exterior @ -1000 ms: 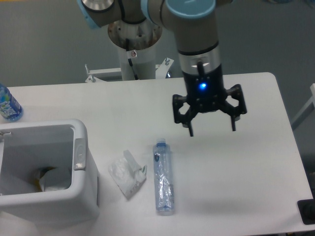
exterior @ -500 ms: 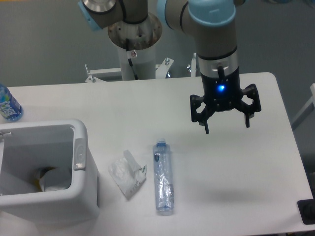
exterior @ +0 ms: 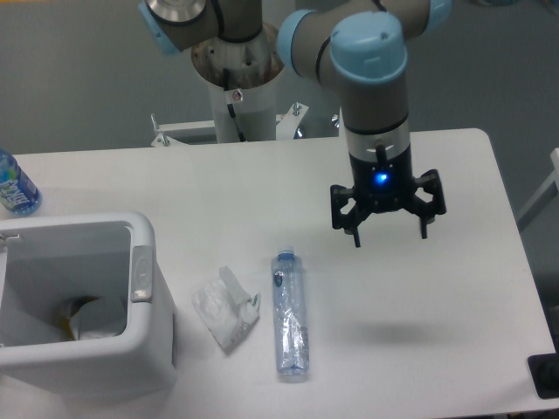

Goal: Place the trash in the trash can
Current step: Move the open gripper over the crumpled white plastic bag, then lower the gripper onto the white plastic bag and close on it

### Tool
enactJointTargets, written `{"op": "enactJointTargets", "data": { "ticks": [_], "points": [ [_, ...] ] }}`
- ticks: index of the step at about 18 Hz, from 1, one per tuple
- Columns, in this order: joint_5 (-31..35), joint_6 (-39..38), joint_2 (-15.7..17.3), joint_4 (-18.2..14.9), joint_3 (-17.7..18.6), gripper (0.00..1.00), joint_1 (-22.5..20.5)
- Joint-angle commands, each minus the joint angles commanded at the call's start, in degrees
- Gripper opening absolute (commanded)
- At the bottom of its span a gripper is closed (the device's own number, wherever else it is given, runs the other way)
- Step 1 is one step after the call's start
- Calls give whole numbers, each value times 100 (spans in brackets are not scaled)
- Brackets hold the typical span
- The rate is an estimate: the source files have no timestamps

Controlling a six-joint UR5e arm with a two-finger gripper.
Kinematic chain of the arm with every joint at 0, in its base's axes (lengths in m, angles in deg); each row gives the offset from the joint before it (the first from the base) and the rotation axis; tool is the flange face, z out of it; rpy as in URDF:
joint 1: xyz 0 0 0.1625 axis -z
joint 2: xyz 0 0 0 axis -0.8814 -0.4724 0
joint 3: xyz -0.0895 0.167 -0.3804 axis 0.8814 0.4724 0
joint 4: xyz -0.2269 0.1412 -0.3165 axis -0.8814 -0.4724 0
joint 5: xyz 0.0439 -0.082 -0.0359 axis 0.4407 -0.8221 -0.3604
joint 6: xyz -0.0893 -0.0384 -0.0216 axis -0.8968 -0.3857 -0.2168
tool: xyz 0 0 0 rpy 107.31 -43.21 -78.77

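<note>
Our claw [exterior: 389, 236], fingers apart and empty, drifts right then back a little, staying high above the table; bottle [exterior: 290, 313] and wrapper [exterior: 224, 308] lie untouched beside the bin [exterior: 140, 349].

Two bottles [exterior: 291, 316] [exterior: 15, 185], one wrapper [exterior: 224, 308], one bin [exterior: 140, 301]

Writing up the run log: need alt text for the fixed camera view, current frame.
A robot arm's open black two-finger gripper hovers empty above a white table, to the right of a crinkled clear plastic bottle and a crumpled white wrapper lying side by side. A boxy white trash can sits at the front left, and a blue-labelled bottle stands at the far left edge.
</note>
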Motion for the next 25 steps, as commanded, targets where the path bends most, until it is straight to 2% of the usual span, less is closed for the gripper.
{"op": "enactJointTargets", "data": {
  "ticks": [4,14,25],
  "points": [
    [18,202,-123,8,396,100,369],
    [-140,62,-747,96,633,100,1143],
    [-325,-158,-817,114,739,100,1583]
  ]
}}
